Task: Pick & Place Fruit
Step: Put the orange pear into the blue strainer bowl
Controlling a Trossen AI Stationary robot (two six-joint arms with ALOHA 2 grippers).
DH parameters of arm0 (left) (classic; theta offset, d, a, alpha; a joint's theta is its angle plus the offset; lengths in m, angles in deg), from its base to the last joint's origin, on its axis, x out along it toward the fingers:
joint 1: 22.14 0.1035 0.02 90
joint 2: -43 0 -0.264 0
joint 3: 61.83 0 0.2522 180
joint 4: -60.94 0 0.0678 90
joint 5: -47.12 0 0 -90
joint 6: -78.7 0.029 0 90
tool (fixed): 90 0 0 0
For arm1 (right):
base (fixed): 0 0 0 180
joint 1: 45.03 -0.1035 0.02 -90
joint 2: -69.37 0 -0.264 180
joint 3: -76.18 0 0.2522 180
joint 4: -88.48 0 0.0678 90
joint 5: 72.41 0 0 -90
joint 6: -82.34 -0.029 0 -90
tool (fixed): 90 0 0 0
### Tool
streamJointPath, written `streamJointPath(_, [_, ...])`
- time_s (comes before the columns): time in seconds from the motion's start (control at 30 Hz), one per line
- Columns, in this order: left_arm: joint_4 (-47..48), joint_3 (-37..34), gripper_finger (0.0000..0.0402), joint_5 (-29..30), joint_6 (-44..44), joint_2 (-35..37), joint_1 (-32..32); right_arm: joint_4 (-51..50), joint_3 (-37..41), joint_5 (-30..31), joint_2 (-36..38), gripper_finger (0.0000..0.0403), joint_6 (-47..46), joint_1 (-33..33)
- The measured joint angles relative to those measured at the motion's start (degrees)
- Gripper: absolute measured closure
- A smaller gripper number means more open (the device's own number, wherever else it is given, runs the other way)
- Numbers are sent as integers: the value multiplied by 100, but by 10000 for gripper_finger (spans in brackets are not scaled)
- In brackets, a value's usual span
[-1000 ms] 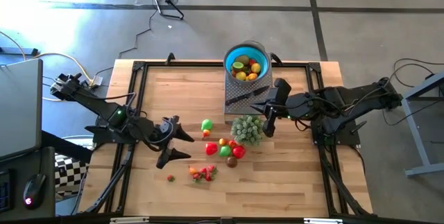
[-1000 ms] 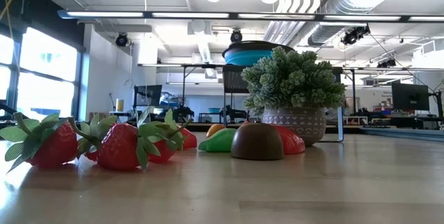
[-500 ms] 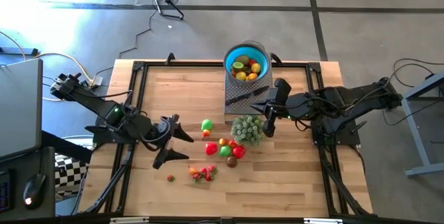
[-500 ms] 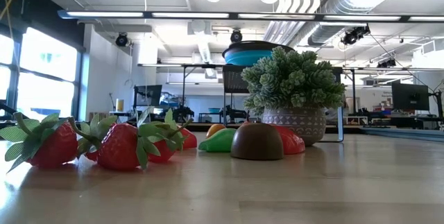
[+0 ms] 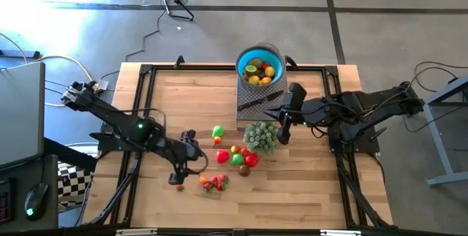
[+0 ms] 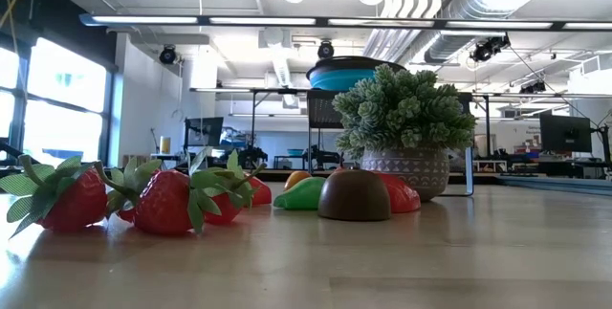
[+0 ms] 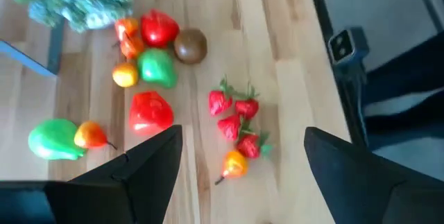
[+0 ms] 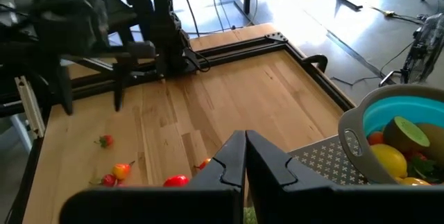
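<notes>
Strawberries [image 5: 213, 183] lie near the table's front edge beside the open left pincer [image 5: 191, 169]; right pincer [image 5: 281, 130] closed.

Wood table [image 5: 307, 192] w/ loose fruit [image 5: 235, 155], strawberries [image 5: 214, 183], potted plant [image 5: 260, 136], patterned mat [image 5: 256, 101].

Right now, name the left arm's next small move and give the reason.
Probably lower the left gripper onto the strawberry cluster. Its jaws stand open above the table with nothing between them, the berries lie just ahead, and the blue bowl already holds other fruit.
</notes>
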Motion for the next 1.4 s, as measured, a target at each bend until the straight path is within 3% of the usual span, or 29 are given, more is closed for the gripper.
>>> streamJointPath(0.57, [215,6,105,-200,1429,-1369,-2,-50,0,-89,0,398,-2,0])
streamJointPath(0.87, [99,6,105,-804,1517,-1927,-126,-50,0,-89,0,398,-2,0])
streamJointPath(1.17, [-93,4,105,-346,1693,-2428,-542,-46,0,-92,0,398,-2,0])
streamJointPath(1.4, [-174,4,105,42,1674,-2603,-447,-46,0,-91,0,398,-2,1])
